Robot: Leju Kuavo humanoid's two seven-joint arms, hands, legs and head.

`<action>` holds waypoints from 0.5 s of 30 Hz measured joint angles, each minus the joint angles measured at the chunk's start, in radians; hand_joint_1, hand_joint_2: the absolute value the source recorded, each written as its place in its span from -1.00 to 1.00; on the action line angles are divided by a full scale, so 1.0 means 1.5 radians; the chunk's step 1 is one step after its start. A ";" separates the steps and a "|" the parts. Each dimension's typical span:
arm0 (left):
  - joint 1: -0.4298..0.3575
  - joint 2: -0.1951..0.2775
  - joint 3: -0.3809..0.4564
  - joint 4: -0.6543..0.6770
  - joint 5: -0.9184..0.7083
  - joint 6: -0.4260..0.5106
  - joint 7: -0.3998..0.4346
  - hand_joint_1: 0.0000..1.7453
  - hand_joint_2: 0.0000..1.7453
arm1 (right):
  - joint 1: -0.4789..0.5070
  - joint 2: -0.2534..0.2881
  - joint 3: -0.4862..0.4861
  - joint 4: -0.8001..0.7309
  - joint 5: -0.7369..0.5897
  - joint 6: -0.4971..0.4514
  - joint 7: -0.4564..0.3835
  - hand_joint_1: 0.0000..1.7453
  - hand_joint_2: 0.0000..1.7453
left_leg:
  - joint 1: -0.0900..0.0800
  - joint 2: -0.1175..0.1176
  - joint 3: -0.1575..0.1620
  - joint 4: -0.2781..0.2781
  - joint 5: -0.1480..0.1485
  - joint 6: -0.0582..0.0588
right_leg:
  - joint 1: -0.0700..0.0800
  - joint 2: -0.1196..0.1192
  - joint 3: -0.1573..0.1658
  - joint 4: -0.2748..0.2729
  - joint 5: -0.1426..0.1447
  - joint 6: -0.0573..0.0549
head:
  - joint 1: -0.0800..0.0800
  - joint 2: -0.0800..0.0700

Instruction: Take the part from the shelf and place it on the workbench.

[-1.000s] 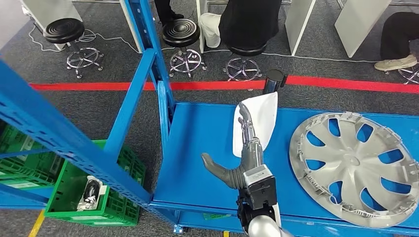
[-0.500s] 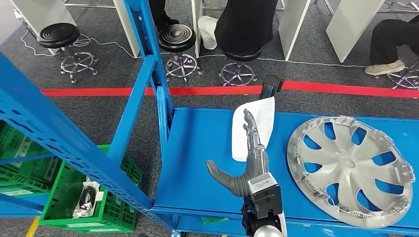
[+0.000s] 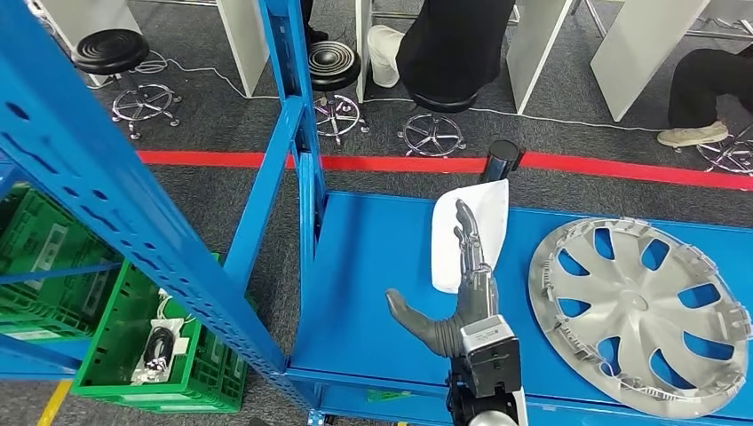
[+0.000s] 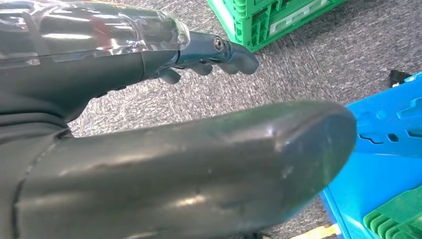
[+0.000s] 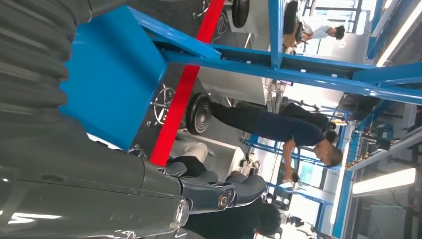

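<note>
A silver wheel cover (image 3: 639,315) lies flat on the blue shelf board (image 3: 373,266), to the right. Left of it a white flat part (image 3: 484,213) lies on the same board. My right hand (image 3: 462,297) reaches over the board, its fingers (image 3: 471,244) stretched straight across the white part and the thumb spread to the left; it holds nothing. In the right wrist view the right hand (image 5: 149,189) is empty above the blue board (image 5: 114,74). My left hand (image 4: 174,124) hangs over grey carpet, holding nothing, with its fingers (image 4: 219,52) loosely out.
A blue shelf upright (image 3: 302,133) and a slanted blue beam (image 3: 115,186) stand left of the board. Green crates (image 3: 133,355) sit on the floor below left. Beyond a red floor line (image 3: 222,160) are stools (image 3: 111,53) and seated people (image 3: 453,44).
The whole picture has shifted to the right, so the camera moved. My right hand stays stretched over the white part, with nothing taken hold of.
</note>
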 joint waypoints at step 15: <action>-0.001 -0.002 0.001 0.000 -0.015 -0.003 0.010 -1.00 -1.00 | -0.001 -0.003 -0.002 -0.004 -0.001 0.000 0.006 -1.00 1.00 | 0.003 -0.004 -0.008 0.016 -0.012 -0.001 | 0.006 0.002 0.104 -0.188 0.058 -0.025 | -0.017 0.000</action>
